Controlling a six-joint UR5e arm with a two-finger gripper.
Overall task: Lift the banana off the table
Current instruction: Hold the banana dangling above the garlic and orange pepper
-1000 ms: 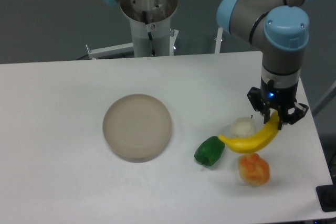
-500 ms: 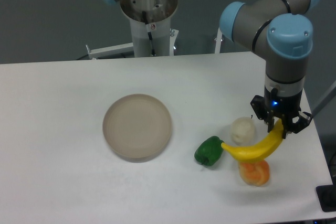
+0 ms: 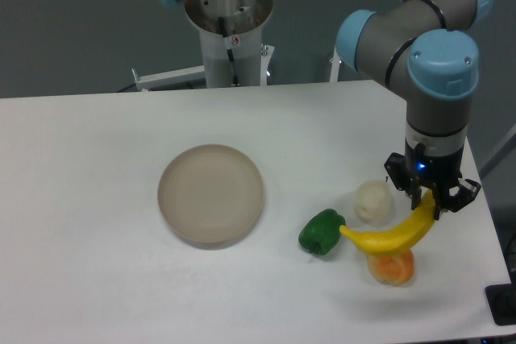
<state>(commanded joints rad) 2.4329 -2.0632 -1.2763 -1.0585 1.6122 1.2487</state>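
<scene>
banana [image 3: 393,234] in pincer [image 3: 429,201] near table [image 3: 97,167] edge

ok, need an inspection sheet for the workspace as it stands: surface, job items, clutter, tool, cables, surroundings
Surface: white table, plain, rounded corner at lower right.
Job's things: banana held by its right end, its left tip pointing toward the green pepper.
Clutter: round beige plate, nothing on it; green pepper; white ball-like item; orange fruit partly hidden behind the banana.
Tool: tool shut on the banana's upper end, blue light on at the wrist.
Cables: nothing seen on the table.
Surroundings: second robot base behind the table, dark floor.
</scene>
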